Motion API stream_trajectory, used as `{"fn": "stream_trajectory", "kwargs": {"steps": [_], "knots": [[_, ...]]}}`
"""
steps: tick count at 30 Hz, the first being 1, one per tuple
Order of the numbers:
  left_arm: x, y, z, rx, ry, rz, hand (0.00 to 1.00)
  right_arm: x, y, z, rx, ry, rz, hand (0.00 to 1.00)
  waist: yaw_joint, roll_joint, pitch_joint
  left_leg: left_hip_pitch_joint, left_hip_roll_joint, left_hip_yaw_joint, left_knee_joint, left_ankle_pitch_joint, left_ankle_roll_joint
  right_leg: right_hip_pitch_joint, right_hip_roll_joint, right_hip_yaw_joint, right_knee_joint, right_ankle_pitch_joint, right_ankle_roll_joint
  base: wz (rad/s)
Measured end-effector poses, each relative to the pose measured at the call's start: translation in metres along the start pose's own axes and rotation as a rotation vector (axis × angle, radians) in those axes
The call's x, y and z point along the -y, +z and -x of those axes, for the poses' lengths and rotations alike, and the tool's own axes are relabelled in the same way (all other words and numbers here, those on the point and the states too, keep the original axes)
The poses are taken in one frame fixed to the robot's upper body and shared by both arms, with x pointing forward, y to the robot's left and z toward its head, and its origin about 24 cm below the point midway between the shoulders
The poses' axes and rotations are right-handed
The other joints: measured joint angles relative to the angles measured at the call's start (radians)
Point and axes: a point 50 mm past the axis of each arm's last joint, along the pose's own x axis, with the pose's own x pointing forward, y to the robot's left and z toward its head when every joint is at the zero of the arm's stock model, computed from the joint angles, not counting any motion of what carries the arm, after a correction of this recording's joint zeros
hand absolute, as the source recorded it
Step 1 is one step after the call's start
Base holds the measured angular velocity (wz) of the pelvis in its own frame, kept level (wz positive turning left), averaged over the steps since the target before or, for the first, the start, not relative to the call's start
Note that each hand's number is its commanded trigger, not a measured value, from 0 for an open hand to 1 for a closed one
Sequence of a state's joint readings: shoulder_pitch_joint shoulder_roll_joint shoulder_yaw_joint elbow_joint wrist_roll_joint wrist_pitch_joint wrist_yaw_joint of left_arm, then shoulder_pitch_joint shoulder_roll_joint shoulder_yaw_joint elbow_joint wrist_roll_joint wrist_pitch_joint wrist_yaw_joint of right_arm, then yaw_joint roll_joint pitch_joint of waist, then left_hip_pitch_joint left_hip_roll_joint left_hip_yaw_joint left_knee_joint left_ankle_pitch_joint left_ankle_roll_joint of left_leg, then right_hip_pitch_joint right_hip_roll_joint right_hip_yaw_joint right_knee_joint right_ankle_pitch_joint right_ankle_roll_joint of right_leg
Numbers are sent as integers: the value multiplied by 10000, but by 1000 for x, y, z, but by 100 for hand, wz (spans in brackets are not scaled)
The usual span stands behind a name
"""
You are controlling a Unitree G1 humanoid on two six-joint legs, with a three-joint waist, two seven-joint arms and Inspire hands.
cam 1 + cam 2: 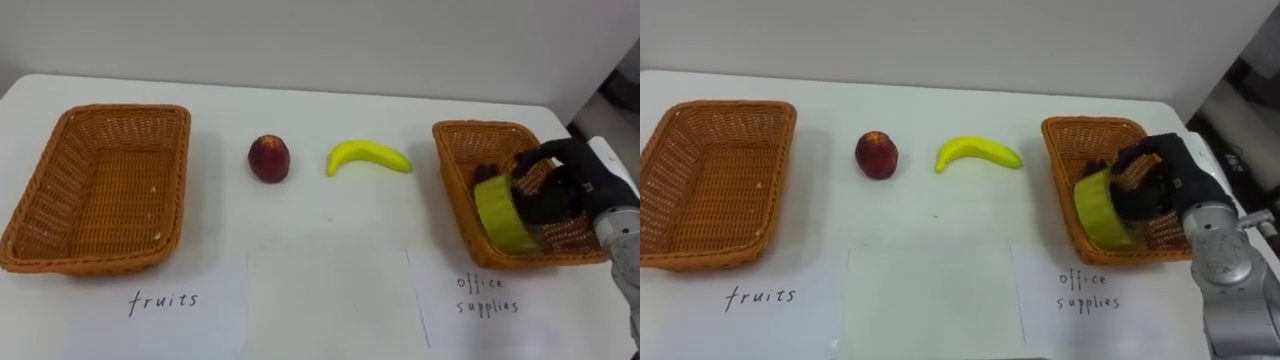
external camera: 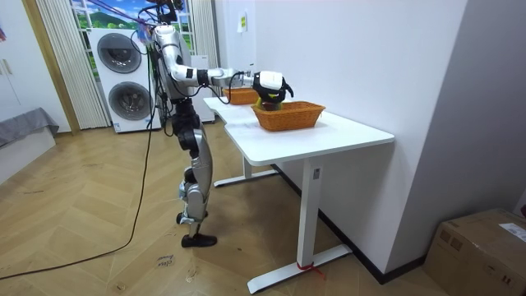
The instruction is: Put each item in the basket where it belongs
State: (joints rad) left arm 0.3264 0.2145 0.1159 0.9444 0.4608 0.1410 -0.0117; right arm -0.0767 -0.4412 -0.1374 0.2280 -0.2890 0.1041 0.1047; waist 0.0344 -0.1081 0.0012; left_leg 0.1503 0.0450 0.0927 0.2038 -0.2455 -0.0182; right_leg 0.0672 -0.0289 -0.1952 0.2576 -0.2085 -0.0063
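Trouble could come at release — our right hand (image 1: 570, 185) grips the yellow tape roll (image 1: 500, 215) on edge inside the office-supplies basket (image 1: 452, 150); let go tilted, it may roll against the wall or catch our fingers.

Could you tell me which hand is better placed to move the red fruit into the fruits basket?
Probably the left: the red fruit lies nearer the fruits basket on the robot's left, while the right hand is in the office supplies basket, curled round a yellow roll.
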Motion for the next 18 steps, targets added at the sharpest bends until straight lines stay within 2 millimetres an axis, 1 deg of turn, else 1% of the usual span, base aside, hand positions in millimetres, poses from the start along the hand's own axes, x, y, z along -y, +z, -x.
{"fn": "stream_trajectory", "kwargs": {"steps": [18], "knots": [[0, 2, 0, 102, 53, -3, 0, 0, 0, 0, 0, 42, -4, 0, -7, 5, -5, 18, -1, 6, 1, 0, 1, -14, -3, 3, -9, -1, 0, 0]]}}
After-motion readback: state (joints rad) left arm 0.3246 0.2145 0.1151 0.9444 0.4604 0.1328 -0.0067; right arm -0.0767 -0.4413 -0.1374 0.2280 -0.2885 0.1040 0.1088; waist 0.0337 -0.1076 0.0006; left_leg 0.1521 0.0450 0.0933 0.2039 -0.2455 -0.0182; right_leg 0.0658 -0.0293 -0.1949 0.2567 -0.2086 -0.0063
